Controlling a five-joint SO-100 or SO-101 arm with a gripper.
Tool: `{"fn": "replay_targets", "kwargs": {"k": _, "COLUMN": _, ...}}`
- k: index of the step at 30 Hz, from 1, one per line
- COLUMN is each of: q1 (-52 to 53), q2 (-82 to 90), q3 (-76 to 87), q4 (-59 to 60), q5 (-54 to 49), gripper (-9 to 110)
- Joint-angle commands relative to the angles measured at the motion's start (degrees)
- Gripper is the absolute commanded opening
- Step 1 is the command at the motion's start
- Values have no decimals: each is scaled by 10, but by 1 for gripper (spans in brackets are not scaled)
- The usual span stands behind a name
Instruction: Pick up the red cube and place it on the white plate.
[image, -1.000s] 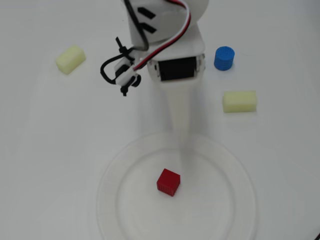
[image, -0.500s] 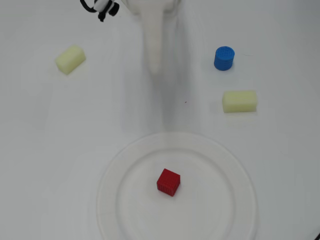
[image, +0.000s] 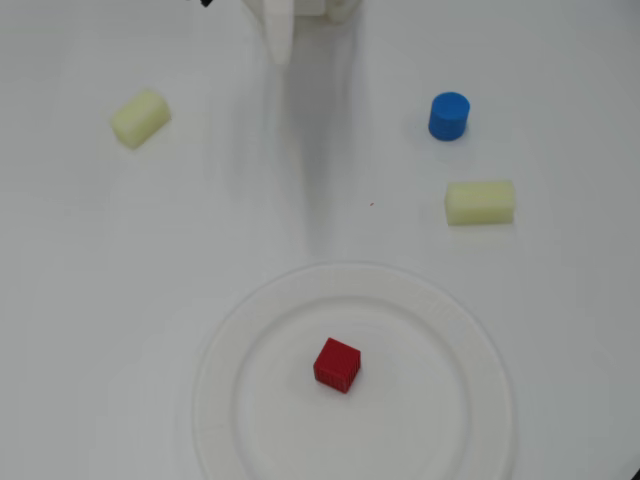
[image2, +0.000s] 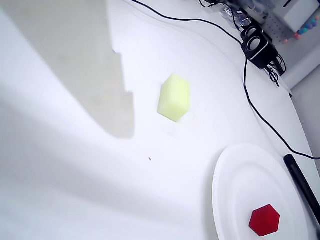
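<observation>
In the overhead view, the red cube (image: 337, 364) is sitting flat on the white plate (image: 240, 330), a little left of the plate's centre and touching nothing else. Only a white tip of my gripper (image: 283, 28) is showing at the top edge, well away from the plate; I cannot tell whether my fingers are apart or together. A blue cylinder (image: 449, 116) is standing off beyond the plate's upper right, with a pale yellow block (image: 480, 202) between it and the plate. Another pale yellow block (image: 140, 118) is lying far beyond the plate's upper left.

In the wrist view, the red cube (image2: 264, 219) is resting inside the white plate (image2: 232, 175), near the bottom right corner. A pale yellow block (image2: 174, 97) is lying on the table above and left of the plate. One broad pale finger (image2: 85, 55) of mine is filling the upper left, clear of the plate. A black cable (image2: 260, 117) is running past the plate's upper rim.
</observation>
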Motion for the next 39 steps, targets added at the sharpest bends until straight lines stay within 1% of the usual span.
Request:
{"fn": "replay_targets", "kwargs": {"k": 1, "q1": -4, "q2": 94, "q3": 98, "q4": -37, "q5": -14, "gripper": 35}}
{"fn": "replay_targets", "kwargs": {"k": 4, "q1": 0, "q2": 105, "q3": 145, "q4": -54, "q5": -13, "gripper": 35}}
{"fn": "replay_targets", "kwargs": {"k": 8, "q1": -47, "q2": 138, "q3": 221, "q4": -55, "q5": -14, "gripper": 35}}
{"fn": "replay_targets", "kwargs": {"k": 12, "q1": -72, "q2": 142, "q3": 229, "q4": -57, "q5": 24, "gripper": 32}}
{"fn": "replay_targets", "kwargs": {"k": 16, "q1": -102, "q2": 138, "q3": 284, "q4": -76, "q5": 20, "gripper": 30}}
{"fn": "replay_targets", "kwargs": {"k": 18, "q1": -105, "q2": 145, "q3": 307, "q4": -81, "q5": 39, "gripper": 25}}
{"fn": "replay_targets", "kwargs": {"k": 21, "q1": -112, "q2": 173, "q3": 336, "q4": -78, "q5": 48, "gripper": 10}}
{"fn": "replay_targets", "kwargs": {"k": 23, "q1": -127, "q2": 193, "q3": 355, "q4": -76, "q5": 46, "gripper": 7}}
{"fn": "replay_targets", "kwargs": {"k": 28, "q1": -105, "q2": 325, "q3": 410, "q4": -40, "q5": 75, "gripper": 13}}
{"fn": "replay_targets", "kwargs": {"k": 30, "q1": -86, "q2": 323, "q3": 413, "q4": -40, "q5": 78, "gripper": 15}}
{"fn": "replay_targets", "kwargs": {"k": 35, "q1": -54, "q2": 322, "q3": 423, "q4": -27, "q5": 58, "gripper": 15}}
{"fn": "replay_targets", "kwargs": {"k": 39, "q1": -53, "q2": 322, "q3": 421, "q4": -18, "q5": 54, "gripper": 16}}
